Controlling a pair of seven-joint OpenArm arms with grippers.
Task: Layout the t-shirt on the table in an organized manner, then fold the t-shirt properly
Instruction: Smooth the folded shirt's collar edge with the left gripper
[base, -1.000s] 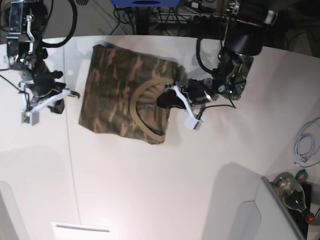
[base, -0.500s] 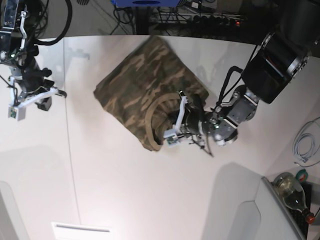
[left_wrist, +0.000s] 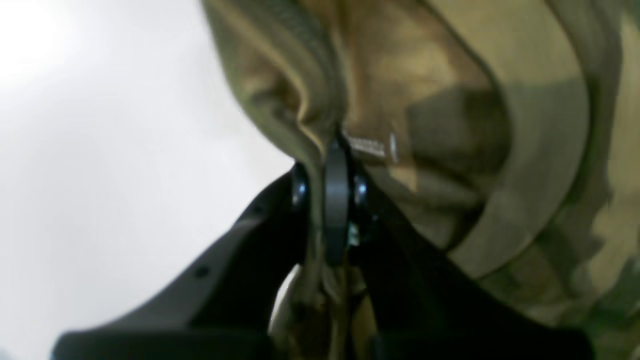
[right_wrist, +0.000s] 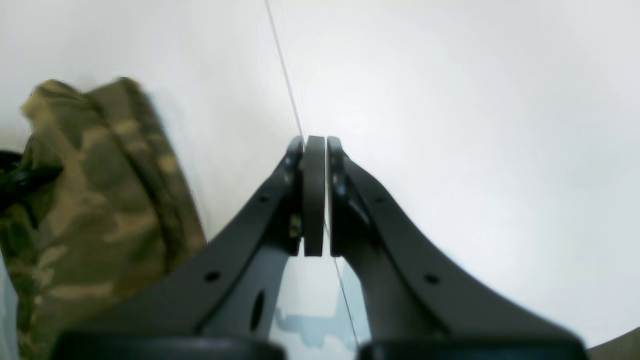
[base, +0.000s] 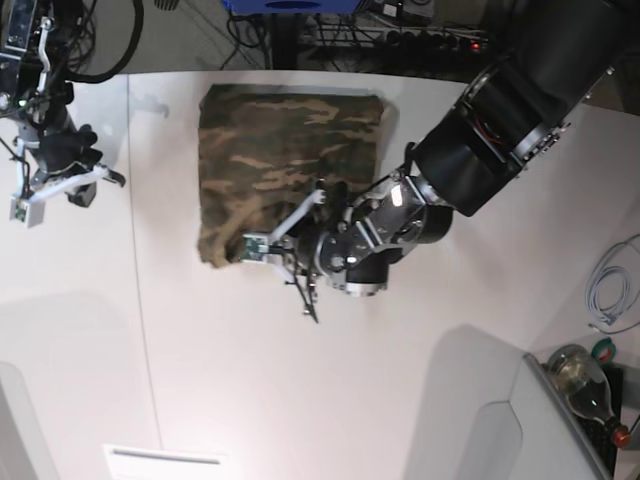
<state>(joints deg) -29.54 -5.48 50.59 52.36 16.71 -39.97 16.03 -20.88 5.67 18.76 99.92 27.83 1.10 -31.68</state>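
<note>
The camouflage t-shirt (base: 290, 165) lies as a folded, roughly square pile at the back middle of the white table (base: 400, 400). My left gripper (base: 258, 246) is at the shirt's near-left corner, shut on a bunched fold of its cloth. In the left wrist view the left gripper (left_wrist: 331, 167) pinches that fold, and the tan neck band (left_wrist: 542, 165) curves to the right of it. Off to the left of the shirt, my right gripper (base: 68, 186) stays apart from it. The right wrist view shows the right gripper (right_wrist: 314, 150) shut and empty, with the t-shirt (right_wrist: 95, 200) to its left.
A thin dark seam line (base: 141, 300) crosses the table left of the shirt. A coiled white cable (base: 610, 290) lies at the right edge. A green bottle (base: 585, 390) sits beside a grey box (base: 500, 430) at the near right. Cables and equipment crowd the back edge.
My left arm has swung left across the table, dragging the gripped shirt edge with it, and the shirt now lies squarer and straighter. The right arm has drawn slightly back toward the far left.
</note>
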